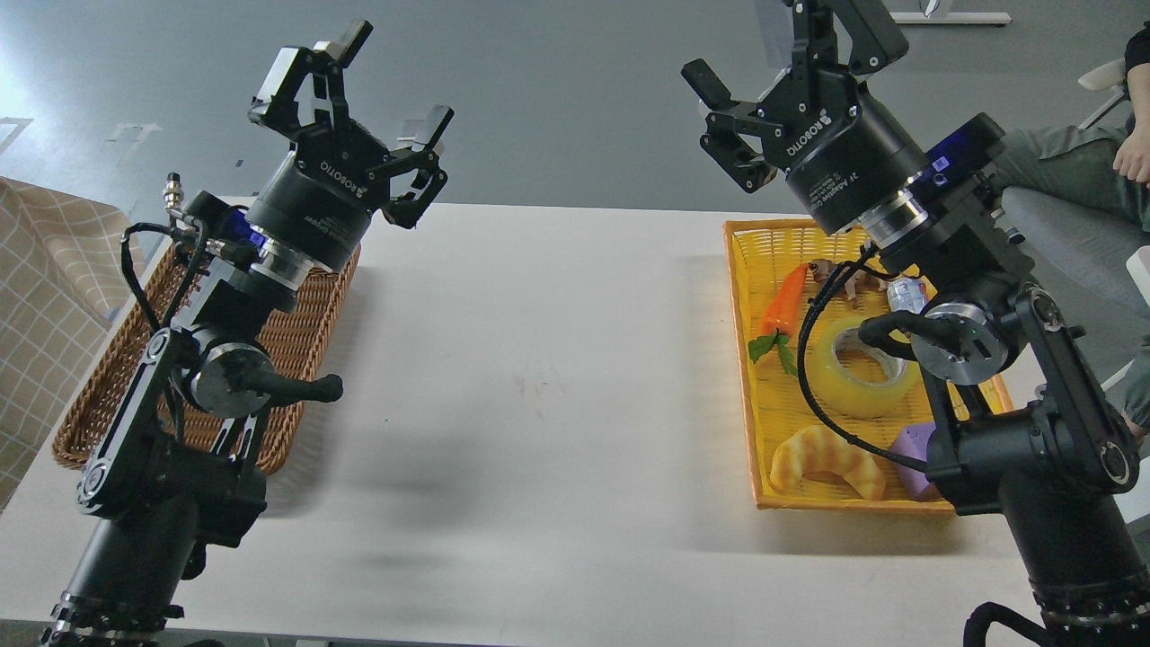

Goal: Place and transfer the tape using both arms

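Note:
The tape (849, 382), a wide yellowish translucent roll with a pale core, lies flat in the yellow basket (750, 235) on the right, partly behind my right arm's cable and elbow. My right gripper (780, 56) is raised high above the basket's far end, fingers spread wide and empty; one finger runs to the frame's top. Over the far end of the brown wicker basket (99, 395) on the left, my left gripper (388, 79) is also raised, open and holding nothing.
The yellow basket also holds a toy carrot (783, 305), a striped toy croissant (822, 460), a purple object (912, 449) and a small bottle (906, 294). A white table (539, 377) spans between the baskets. A checked cloth (45, 296) sits far left; a seated person (1087, 171) far right.

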`<move>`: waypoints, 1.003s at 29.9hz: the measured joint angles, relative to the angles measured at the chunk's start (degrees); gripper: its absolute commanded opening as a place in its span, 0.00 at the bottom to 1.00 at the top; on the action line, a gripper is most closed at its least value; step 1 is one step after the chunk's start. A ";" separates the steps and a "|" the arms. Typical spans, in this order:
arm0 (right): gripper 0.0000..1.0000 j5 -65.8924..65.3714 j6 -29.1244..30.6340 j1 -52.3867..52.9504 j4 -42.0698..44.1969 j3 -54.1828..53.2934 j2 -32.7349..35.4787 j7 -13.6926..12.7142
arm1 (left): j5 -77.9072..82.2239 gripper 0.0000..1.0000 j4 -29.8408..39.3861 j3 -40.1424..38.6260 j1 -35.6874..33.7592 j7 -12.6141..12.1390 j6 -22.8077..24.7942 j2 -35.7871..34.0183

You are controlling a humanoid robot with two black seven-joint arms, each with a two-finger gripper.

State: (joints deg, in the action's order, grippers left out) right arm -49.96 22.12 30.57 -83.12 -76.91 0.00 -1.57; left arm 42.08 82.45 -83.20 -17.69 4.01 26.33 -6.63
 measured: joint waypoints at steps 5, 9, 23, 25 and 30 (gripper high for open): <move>1.00 0.00 -1.11 1.13 0.59 0.47 0.00 -0.09 | -0.22 0.98 -0.12 0.04 0.07 -0.04 0.02 0.77; 1.00 -0.03 -1.13 2.28 1.59 0.68 0.00 -0.10 | -0.24 0.98 -0.16 0.01 -0.26 -0.05 -0.04 0.93; 1.00 0.00 -0.95 2.53 1.87 0.85 0.00 -0.11 | -0.19 0.98 0.41 0.39 -0.26 -0.46 -1.00 4.23; 1.00 -0.01 -0.75 2.53 1.89 0.85 0.00 -0.11 | -0.17 0.98 0.43 0.54 -0.32 -0.52 -1.26 4.38; 1.00 0.03 -0.38 2.31 1.49 1.27 0.00 -0.11 | -0.16 0.98 0.41 0.66 -0.20 -0.64 -1.01 4.35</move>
State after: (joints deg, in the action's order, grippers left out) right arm -49.92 21.73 32.87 -81.63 -75.64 0.00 -1.67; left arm 41.92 82.87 -82.55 -17.89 3.37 25.32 -2.28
